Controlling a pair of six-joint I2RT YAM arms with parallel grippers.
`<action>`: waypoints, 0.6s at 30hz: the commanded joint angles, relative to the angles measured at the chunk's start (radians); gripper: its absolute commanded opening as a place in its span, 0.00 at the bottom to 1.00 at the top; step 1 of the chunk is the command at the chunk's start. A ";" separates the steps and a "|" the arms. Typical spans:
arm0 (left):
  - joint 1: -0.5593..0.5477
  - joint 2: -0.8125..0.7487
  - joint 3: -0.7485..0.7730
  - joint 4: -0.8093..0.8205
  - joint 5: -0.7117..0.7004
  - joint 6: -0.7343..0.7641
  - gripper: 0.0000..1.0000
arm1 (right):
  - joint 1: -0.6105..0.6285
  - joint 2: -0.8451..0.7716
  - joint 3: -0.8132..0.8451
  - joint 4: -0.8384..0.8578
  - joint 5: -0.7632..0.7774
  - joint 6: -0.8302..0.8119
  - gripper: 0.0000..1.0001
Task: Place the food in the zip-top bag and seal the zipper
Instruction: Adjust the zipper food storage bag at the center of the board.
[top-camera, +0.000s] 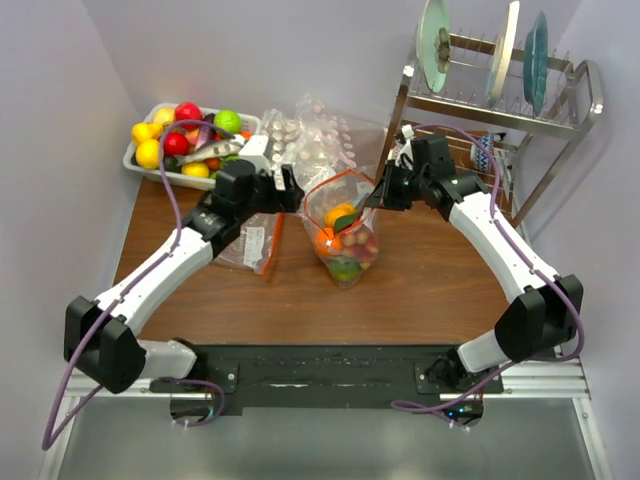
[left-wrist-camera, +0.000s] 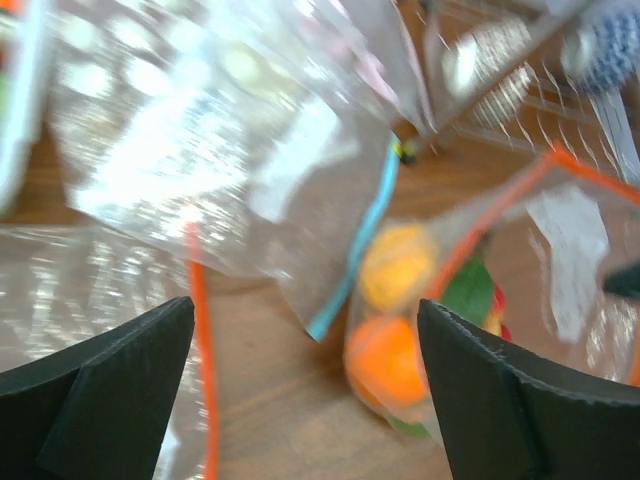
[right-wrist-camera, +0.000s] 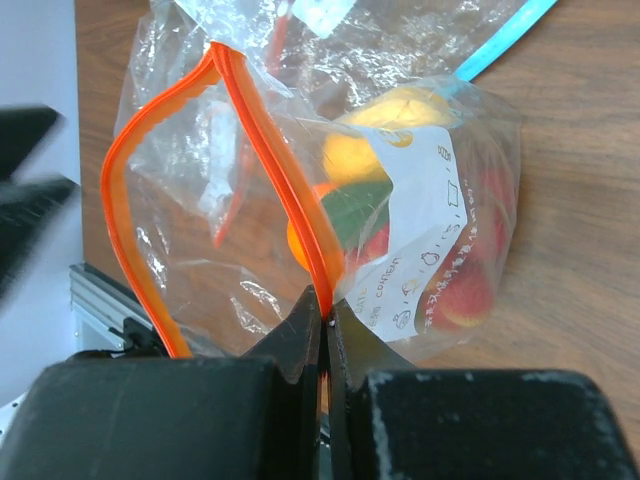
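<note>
Everything ahead of the left claw is smeared in its own camera: the fruit in the bag shows only as orange and yellow blobs. That claw's fingers run off the bottom edge. At the right claw the zipper vanishes inside the pinch. Left of it sits a dark blur, perhaps the other claw.

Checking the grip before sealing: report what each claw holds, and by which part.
The right claw is shut on the zip-top bag, pinching its orange-red zipper strip at the mouth. The left claw is open and holds nothing.
</note>
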 joint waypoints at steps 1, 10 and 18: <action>0.132 -0.064 0.103 -0.075 -0.076 0.063 1.00 | -0.003 0.007 0.050 0.042 -0.043 0.014 0.00; 0.494 0.060 0.267 -0.124 -0.035 0.043 1.00 | -0.003 0.033 0.055 0.053 -0.057 0.013 0.00; 0.796 0.268 0.357 -0.063 -0.056 0.022 1.00 | -0.001 0.048 0.099 0.030 -0.054 0.004 0.00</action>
